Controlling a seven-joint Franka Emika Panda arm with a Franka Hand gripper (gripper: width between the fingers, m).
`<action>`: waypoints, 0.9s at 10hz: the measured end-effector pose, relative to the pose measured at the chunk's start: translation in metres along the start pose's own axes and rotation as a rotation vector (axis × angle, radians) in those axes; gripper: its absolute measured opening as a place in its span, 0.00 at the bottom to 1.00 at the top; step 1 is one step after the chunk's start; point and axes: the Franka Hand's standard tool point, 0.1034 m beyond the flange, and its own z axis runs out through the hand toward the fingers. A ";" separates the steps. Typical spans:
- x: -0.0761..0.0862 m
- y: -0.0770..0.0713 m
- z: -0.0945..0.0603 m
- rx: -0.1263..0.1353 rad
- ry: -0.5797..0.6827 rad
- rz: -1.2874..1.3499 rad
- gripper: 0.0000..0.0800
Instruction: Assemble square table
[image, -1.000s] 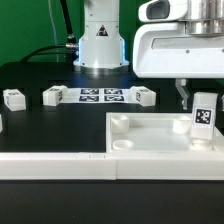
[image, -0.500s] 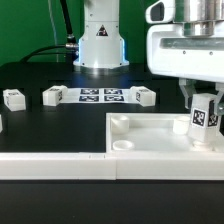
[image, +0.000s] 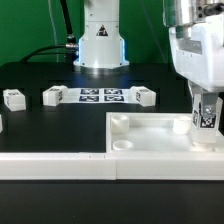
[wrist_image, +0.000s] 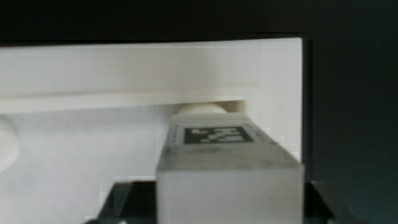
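The square table's white tray-like top (image: 150, 138) lies at the front on the exterior view's right, with round sockets in its corners. My gripper (image: 206, 110) is shut on a short white tagged leg (image: 207, 116), held upright over the top's near right corner. In the wrist view the leg (wrist_image: 222, 160) fills the space between the dark fingers (wrist_image: 132, 196), its tag facing the camera. Just beyond it is the corner socket (wrist_image: 214, 103), under the top's raised rim (wrist_image: 160, 62). Four loose legs (image: 14, 98) (image: 53, 95) (image: 143, 95) lie on the black table.
The marker board (image: 100, 96) lies flat in front of the robot's base (image: 100, 45). A long white rail (image: 55, 166) runs along the front edge, left of the table top.
The gripper has turned almost on the spot, keeping the leg over the top's right corner. The loose legs have not moved.
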 end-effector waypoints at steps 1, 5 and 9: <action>0.000 0.000 0.000 -0.001 0.001 -0.051 0.50; -0.004 0.005 0.005 -0.018 0.021 -0.543 0.80; -0.005 0.005 0.002 -0.063 0.061 -0.966 0.81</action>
